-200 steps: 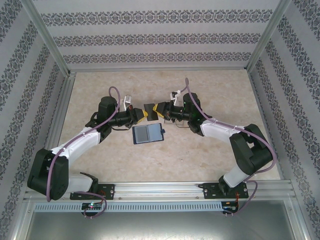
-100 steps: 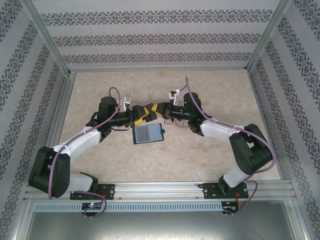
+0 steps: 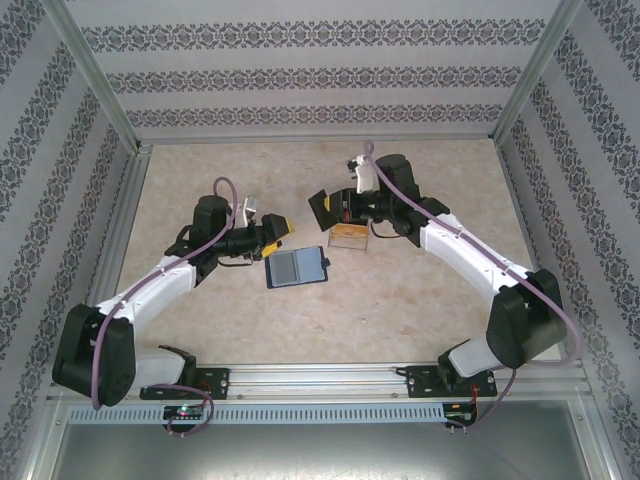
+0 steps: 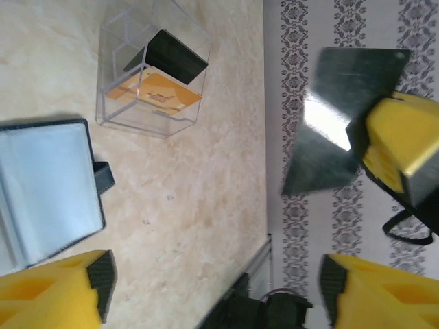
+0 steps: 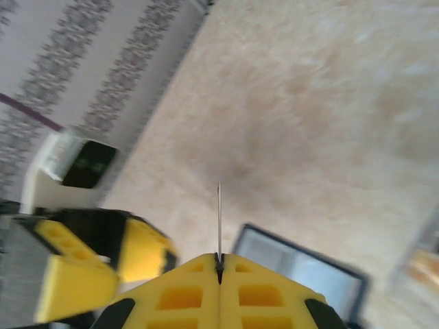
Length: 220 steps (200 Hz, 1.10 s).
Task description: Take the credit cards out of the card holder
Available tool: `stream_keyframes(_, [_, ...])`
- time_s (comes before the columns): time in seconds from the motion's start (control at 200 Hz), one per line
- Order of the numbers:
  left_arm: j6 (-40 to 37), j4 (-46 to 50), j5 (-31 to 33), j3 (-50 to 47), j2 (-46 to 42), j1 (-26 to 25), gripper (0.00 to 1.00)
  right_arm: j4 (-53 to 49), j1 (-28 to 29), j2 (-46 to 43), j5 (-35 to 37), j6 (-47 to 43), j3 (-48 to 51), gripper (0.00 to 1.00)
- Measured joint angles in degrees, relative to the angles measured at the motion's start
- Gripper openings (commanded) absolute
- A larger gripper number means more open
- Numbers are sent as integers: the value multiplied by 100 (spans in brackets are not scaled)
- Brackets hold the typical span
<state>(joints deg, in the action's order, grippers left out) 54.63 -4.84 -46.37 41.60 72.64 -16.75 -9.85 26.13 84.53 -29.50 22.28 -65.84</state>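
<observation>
The credit card [image 4: 336, 116] is clamped in your right claw [image 5: 219, 260] while the left claw [image 4: 216, 284] hangs apart; square it over the clear box [image 4: 116, 48] before you release.

The card holder [image 3: 297, 267] is shown in dark navy, with bluish-grey inner panels. Beside the card holder, an orange-gold credit card [image 4: 154, 92] and a black card [image 4: 171, 55] are seen through the clear plastic box [image 4: 113, 113]. A glossy dark grey card [image 4: 336, 123] is also seen. The left gripper [image 4: 212, 291] and right gripper [image 5: 219, 264] are coloured yellow. The table [image 3: 420, 310] is marbled in beige. The walls [image 3: 320, 60] are banded in white with grey floral stripes.
</observation>
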Motion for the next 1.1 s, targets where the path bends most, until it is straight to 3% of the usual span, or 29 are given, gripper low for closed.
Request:
stream_keyframes(0.31, [-564,876,398,260,-621,0,99,-1838,0,413,1700,-3298,-647,0])
stream_keyframes(0.63, [-673,1176,507,269,-754,0,99,-2037,190,778,2616,-5720,-754,0])
stream_keyframes(0.859, [-673,1200,509,269,-802,0,99,-1749,297,1093,2879,-6883,-750,0])
stream_keyframes(1.099, [-673,1239,555,269,-811,0,99,-1641,341,1504,2929,-7368,-752,0])
